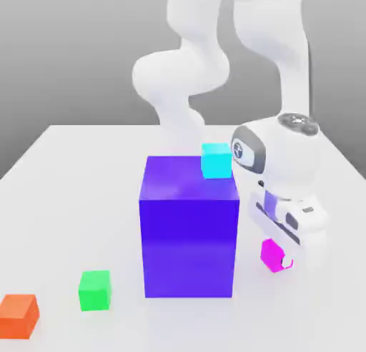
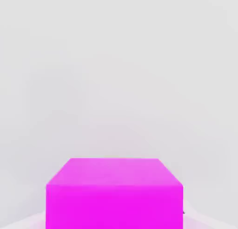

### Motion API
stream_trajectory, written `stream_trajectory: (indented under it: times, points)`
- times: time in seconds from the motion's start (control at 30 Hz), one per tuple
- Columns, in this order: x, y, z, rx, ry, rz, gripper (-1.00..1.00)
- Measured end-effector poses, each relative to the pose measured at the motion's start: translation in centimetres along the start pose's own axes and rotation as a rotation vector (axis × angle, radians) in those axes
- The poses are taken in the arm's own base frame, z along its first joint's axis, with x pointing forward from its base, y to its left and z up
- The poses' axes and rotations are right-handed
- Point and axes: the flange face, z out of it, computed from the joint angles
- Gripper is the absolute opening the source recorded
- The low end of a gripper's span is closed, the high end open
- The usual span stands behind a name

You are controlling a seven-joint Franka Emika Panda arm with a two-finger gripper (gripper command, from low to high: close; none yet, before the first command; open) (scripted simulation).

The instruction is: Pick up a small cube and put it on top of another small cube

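Magenta cube (image 1: 271, 253) within end effector (image 1: 277, 259)

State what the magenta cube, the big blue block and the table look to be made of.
Magenta cube: flat, matte, uniform colour with no grain, plastic-like at most. Big blue block: smooth, faintly glossy, a pale sheen on its top; perhaps plastic. Table: plain white, matte, soft shadows. All are simulator renders, so materials stay open.

On the table (image 1: 78, 172), the big block (image 1: 189, 236) stands at centre, a cube (image 1: 216, 160) on its top corner. My gripper (image 1: 277, 256) sits at the exterior view's right on the small cube (image 1: 271, 253). Another small cube (image 1: 95, 290) and one more cube (image 1: 18, 316) lie left.
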Motion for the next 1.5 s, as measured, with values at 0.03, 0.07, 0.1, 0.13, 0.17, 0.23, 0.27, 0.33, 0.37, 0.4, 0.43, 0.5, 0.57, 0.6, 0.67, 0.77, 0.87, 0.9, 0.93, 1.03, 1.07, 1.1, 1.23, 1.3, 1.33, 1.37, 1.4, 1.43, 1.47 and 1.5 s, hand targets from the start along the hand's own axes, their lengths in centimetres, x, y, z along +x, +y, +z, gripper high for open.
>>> stream_trajectory:
  times: [0.03,0.07,0.1,0.13,0.17,0.23,0.27,0.33,0.37,0.4,0.43,0.5,0.57,0.6,0.67,0.77,0.87,0.9,0.93,1.03,1.07,1.1,1.23,1.3,1.33,1.37,1.4,1.43,1.47,1.5]
  points:
    - [0.0,0.0,-0.6,0.0,0.0,0.0,-1.0]
    - [0.0,0.0,-1.1,0.0,0.0,0.0,-1.0]
    - [0.0,0.0,-1.7,0.0,0.0,0.001,-1.0]
    - [0.0,-0.1,-2.2,0.002,0.0,0.001,-1.0]
    - [-0.1,-0.1,-2.7,0.003,-0.001,0.002,-1.0]
    - [-0.3,-0.3,-3.6,0.007,-0.003,0.009,-1.0]
    - [-0.3,0.2,-3.8,0.003,-0.002,0.04,-1.0]
    - [-0.2,2.3,-4.8,-0.023,0.015,0.126,-1.0]
    - [-0.2,3.6,-5.3,-0.039,0.027,0.173,-1.0]
    - [-0.3,5.0,-5.9,-0.057,0.039,0.22,-1.0]
    - [-0.4,6.3,-6.5,-0.075,0.052,0.267,-1.0]
    - [-0.7,8.9,-7.8,-0.114,0.078,0.358,-1.0]
    - [-1.1,11.5,-9.2,-0.155,0.104,0.446,-1.0]
    - [-1.4,12.7,-9.9,-0.175,0.118,0.489,-1.0]
    - [-2.0,15.1,-11.3,-0.217,0.144,0.574,-1.0]
    - [-3.4,18.5,-13.4,-0.276,0.179,0.704,-1.0]
    - [-6.7,21.0,-13.0,-0.272,0.148,0.857,-1.0]
    - [-8.5,21.9,-12.8,-0.269,0.133,0.918,-1.0]
    - [-11.0,22.9,-12.5,-0.265,0.115,0.992,-1.0]
    - [-21.4,25.8,-11.6,-0.247,0.047,1.288,-1.0]
    - [-25.1,26.3,-11.2,-0.234,0.019,1.391,-1.0]
    - [-27.3,26.3,-10.9,-0.217,-0.002,1.436,-1.0]
    - [-29.1,25.0,-10.5,-0.152,-0.029,1.37,-1.0]
    - [-29.7,24.2,-10.2,-0.118,-0.032,1.317,-1.0]
    - [-30.0,23.8,-10.1,-0.101,-0.032,1.289,-1.0]
    - [-30.3,23.4,-9.9,-0.083,-0.032,1.262,-1.0]
    - [-30.6,23.0,-9.7,-0.065,-0.031,1.235,-1.0]
    - [-30.8,22.6,-9.6,-0.047,-0.027,1.205,-1.0]
    - [-30.9,22.1,-9.4,-0.03,-0.023,1.171,-1.0]
    - [-30.7,21.8,-9.2,-0.014,-0.017,1.128,-1.0]
